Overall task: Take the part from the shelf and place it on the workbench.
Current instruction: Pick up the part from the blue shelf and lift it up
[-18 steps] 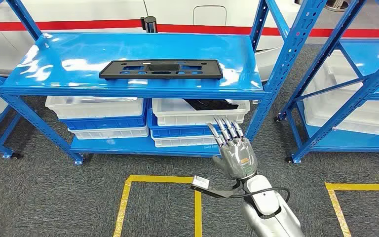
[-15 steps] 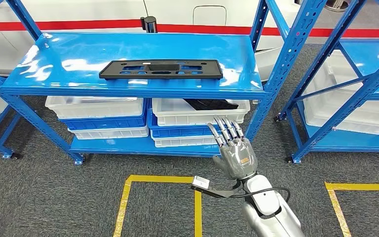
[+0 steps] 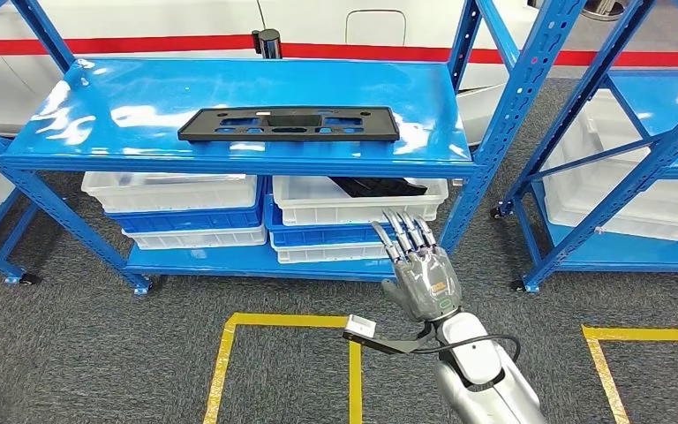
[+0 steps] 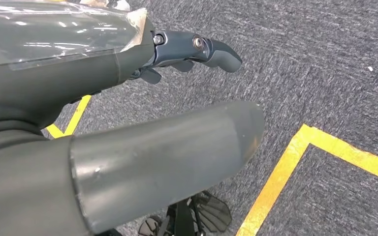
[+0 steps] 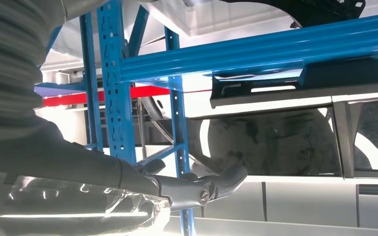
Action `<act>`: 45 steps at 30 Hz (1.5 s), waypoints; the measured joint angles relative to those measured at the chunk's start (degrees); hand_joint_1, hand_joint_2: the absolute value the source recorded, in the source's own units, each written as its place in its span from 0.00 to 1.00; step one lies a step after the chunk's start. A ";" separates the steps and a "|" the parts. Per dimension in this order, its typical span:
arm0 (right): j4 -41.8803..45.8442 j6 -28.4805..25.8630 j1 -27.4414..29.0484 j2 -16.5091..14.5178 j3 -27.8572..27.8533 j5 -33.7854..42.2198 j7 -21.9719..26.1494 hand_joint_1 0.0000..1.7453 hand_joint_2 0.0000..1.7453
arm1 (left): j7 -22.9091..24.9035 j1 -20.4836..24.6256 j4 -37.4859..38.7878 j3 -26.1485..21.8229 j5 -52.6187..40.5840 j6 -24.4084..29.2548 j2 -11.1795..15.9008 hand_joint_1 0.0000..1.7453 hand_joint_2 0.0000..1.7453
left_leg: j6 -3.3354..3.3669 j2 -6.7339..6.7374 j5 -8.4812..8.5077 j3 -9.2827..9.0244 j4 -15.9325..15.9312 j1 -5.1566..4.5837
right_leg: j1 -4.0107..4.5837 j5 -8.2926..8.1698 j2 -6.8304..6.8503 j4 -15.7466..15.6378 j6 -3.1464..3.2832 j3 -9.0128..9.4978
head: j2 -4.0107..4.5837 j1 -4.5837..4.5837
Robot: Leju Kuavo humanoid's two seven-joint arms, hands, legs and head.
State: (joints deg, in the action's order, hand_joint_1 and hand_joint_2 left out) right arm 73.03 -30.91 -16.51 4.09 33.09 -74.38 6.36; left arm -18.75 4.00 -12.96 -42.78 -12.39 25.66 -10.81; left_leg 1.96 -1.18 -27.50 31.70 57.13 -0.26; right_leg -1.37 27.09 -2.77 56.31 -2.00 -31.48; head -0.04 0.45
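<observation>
Flat on the top board of the blue shelf, in the upper middle of the head frame, lies the part: a long, thin black plastic panel, rectangular, with a raised block at its centre and several cut-outs along its length; its long edge runs parallel to the shelf's front lip, just behind it. Below it, white bins sit on the lower board. The right robot hand stands in the lower middle of the frame, below the shelf's front edge, fingers straight and slightly apart, holding nothing, well apart from the part; the left robot hand hangs over grey carpet with yellow tape, its fingers extended and bare. Compared with the earlier frames, nothing has visibly moved; the right hand and the part keep their places.
</observation>
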 joint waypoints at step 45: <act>0.71 -0.13 2.53 1.75 -0.56 -0.78 -0.39 0.00 1.00 | 0.37 -0.12 0.18 0.49 -1.51 0.61 0.74 0.00 0.00 | 1.75 1.20 2.28 0.55 -1.74 0.52 | 0.92 7.86 2.08 16.05 0.82 -7.12 | 0.00 -0.29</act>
State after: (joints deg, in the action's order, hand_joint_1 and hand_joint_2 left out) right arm 73.74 -31.04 -13.98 5.84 32.53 -75.15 5.97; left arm -18.39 3.88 -12.78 -42.30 -13.90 26.27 -10.08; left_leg 3.71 0.02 -25.22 32.25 55.39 0.25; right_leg -0.45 34.95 -0.69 72.36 -1.18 -38.60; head -0.04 0.16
